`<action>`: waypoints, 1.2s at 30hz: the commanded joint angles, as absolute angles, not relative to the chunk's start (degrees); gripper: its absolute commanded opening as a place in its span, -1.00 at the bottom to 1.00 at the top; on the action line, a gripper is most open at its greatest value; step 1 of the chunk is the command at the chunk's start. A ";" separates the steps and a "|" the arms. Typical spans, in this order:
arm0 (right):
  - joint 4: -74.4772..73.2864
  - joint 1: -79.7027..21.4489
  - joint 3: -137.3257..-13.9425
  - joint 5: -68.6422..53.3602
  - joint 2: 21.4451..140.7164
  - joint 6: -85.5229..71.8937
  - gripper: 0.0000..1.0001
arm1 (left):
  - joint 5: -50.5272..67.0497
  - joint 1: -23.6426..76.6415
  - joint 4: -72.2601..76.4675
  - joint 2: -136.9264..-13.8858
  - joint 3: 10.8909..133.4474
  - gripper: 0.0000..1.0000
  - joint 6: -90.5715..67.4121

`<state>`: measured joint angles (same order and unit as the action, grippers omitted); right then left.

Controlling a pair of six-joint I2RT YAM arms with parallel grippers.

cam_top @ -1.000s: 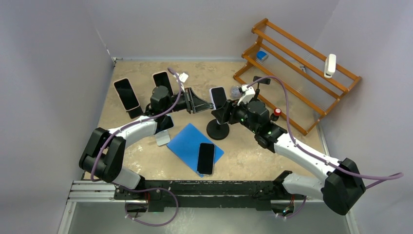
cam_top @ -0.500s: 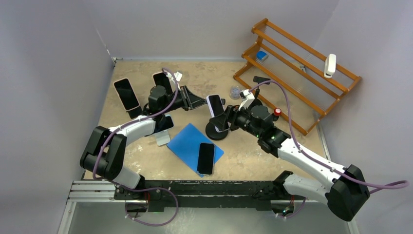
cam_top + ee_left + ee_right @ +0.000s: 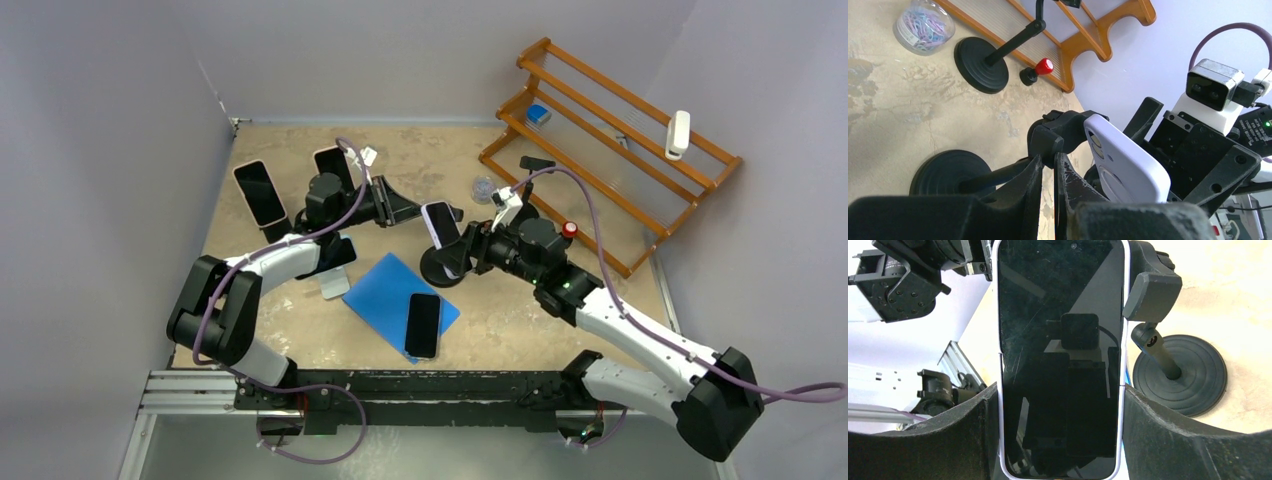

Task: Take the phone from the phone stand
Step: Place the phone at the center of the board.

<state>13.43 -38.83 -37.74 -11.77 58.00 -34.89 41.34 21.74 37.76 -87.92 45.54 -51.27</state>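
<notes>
Mid-table, 2 arms meet at a phone stand (image 3: pixel 1178 380). The right pincer (image 3: pixel 1060 390) pinches the phone (image 3: pixel 1060 355) by its 2 long edges, a black padded finger pressed flat against each side. The left pincer (image 3: pixel 1049 162) is pressed together at the stand's thin neck, just under the clamp, and appears to be pinching it to brace the stand against the table (image 3: pixel 500 310).

The phone sits between the right pincer's fingers. Its long axis runs straight out along them, and its far end rests against the stand's clamp. Whether the clamp grips that end cannot be told. In the right wrist view the clamp touches the phone's right edge near the far end, and the stem drops from there to the round base beyond. Judging by this, the phone comes free by drawing back toward the right arm, away from the clamp, while the left pincer holds the stand down.

The phone is a slim, round-cornered slab with a glossy black glass face that mirrors the camera. Its smooth white back carries 2 large lenses at 1 end. The stand is matte black, with a ridged disc base, a slender rod and a blocky clamp. The table top is sandy and mottled.
</notes>
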 commanded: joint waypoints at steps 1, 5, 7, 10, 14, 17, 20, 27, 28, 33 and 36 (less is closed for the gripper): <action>17.55 -38.47 -43.85 -13.24 53.60 -32.04 -1.00 | 42.31 21.87 31.37 -88.85 45.34 -0.91 -49.46; 15.13 -38.44 -45.29 -13.43 52.59 -30.16 -1.00 | 43.10 21.88 31.10 -87.71 45.31 -0.78 -49.64; 13.34 -38.45 -46.39 -13.26 52.58 -28.72 -1.00 | 43.20 21.96 30.44 -87.31 45.42 -0.71 -49.47; 10.48 -38.49 -48.31 -12.84 52.70 -26.52 -1.00 | 43.26 21.97 29.59 -86.32 45.20 -0.60 -49.25; 8.00 -38.47 -50.54 -12.31 52.56 -24.93 -1.00 | 43.71 21.97 29.21 -84.52 45.12 -0.43 -50.05; 6.08 -38.48 -52.45 -12.39 52.67 -23.48 -1.00 | 43.78 21.97 27.86 -82.91 45.57 -0.27 -50.31; 3.46 -38.49 -55.45 -12.27 52.95 -21.05 -1.00 | 42.80 21.97 25.58 -80.03 46.08 -0.10 -50.17; -2.76 -38.69 -62.78 -10.55 54.15 -15.49 -1.00 | 35.06 21.88 18.16 -69.72 46.89 0.17 -47.40; -3.25 -38.74 -63.80 -10.22 54.41 -14.74 -1.00 | 32.65 21.88 16.74 -68.11 46.96 0.20 -47.00; -4.52 -40.69 -67.53 -6.42 56.71 -12.57 -1.00 | 23.95 21.88 14.13 -59.54 46.16 0.29 -45.73; -4.02 -43.40 -68.55 -0.83 58.12 -11.80 -1.00 | 21.15 21.88 17.88 -54.00 43.82 0.41 -45.96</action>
